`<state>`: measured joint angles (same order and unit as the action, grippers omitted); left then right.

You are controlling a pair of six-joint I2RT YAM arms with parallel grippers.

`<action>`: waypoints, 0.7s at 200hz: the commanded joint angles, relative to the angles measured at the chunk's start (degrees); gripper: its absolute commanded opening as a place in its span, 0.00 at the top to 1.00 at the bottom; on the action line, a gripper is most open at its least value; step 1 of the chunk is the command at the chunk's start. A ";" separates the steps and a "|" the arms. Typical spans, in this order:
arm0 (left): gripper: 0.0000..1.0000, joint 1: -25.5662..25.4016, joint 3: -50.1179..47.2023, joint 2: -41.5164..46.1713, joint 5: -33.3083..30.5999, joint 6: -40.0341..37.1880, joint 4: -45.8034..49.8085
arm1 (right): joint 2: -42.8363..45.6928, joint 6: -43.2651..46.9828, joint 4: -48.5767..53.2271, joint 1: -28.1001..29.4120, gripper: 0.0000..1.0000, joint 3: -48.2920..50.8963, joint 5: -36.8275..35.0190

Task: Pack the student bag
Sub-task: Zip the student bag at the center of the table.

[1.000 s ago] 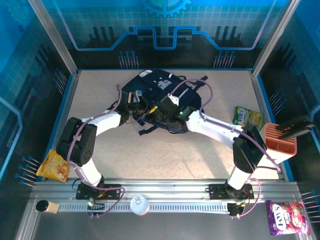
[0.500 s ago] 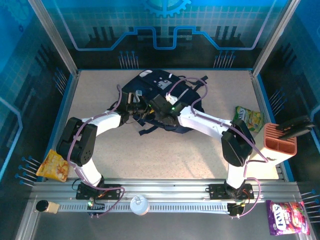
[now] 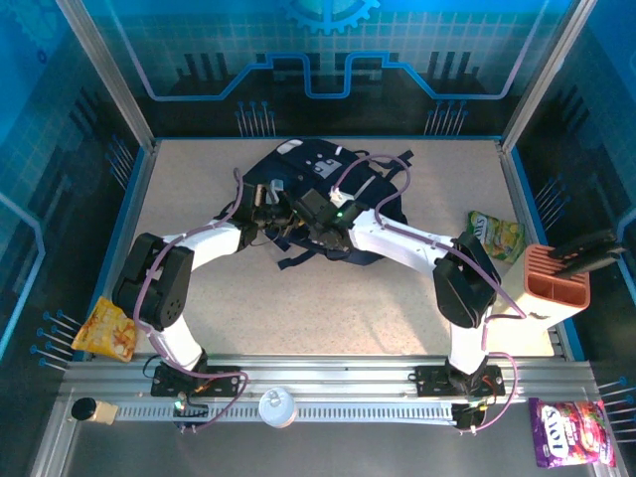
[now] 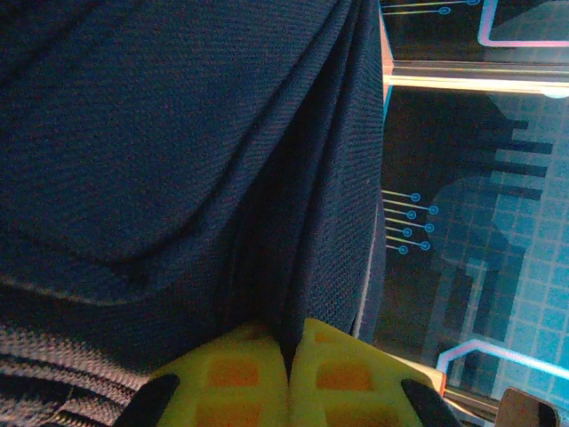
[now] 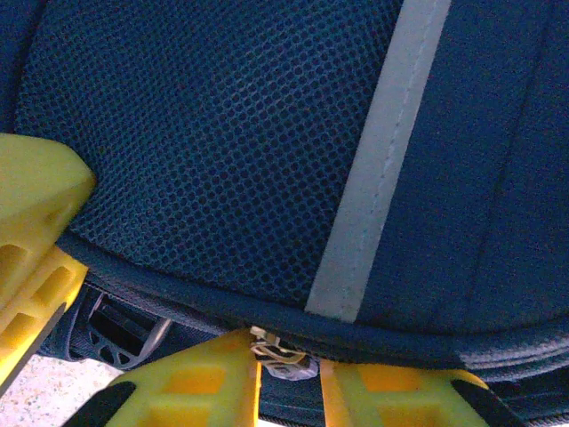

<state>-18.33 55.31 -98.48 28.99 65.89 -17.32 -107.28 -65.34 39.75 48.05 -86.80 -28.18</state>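
Note:
The student bag (image 3: pixel 323 189), navy with thin white stripes and a grey-white patch, lies at the table's far middle. My left gripper (image 3: pixel 270 216) is at its near-left edge. In the left wrist view its yellow fingers (image 4: pixel 236 378) are shut on a fold of the bag's navy fabric (image 4: pixel 178 160). My right gripper (image 3: pixel 310 217) sits just to the right of it on the bag's near edge. Its yellow fingers (image 5: pixel 200 382) close on a small metal zipper pull (image 5: pixel 283 354) under the mesh panel (image 5: pixel 222 133). One finger of the left gripper (image 5: pixel 31 236) shows at the left.
A green snack packet (image 3: pixel 495 237) and an orange holder (image 3: pixel 556 283) lie at the right. A yellow chip bag (image 3: pixel 107 329) sits at the near left. A purple candy bag (image 3: pixel 568 429) and a white cup (image 3: pixel 277 405) rest by the front rail.
My right gripper has slid left along the bag's near edge, toward the left gripper. The left arm has stayed in place on the fabric.

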 commanded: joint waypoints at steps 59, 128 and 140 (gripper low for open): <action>1.00 -0.75 -0.08 1.98 3.16 -1.33 -1.09 | 8.67 3.55 0.09 -1.79 0.86 9.27 -1.70; 1.00 -0.72 1.19 1.27 3.37 -1.54 -0.26 | 11.86 18.59 -7.74 -4.95 0.86 14.57 2.55; 1.00 -0.72 1.37 1.18 3.35 -1.47 -0.16 | 11.21 21.34 -9.21 -5.46 0.82 14.35 5.31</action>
<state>-18.61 55.05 -98.45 28.99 65.89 -17.02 -96.47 -51.42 34.35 44.47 -72.84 -25.54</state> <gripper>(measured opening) 0.064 0.154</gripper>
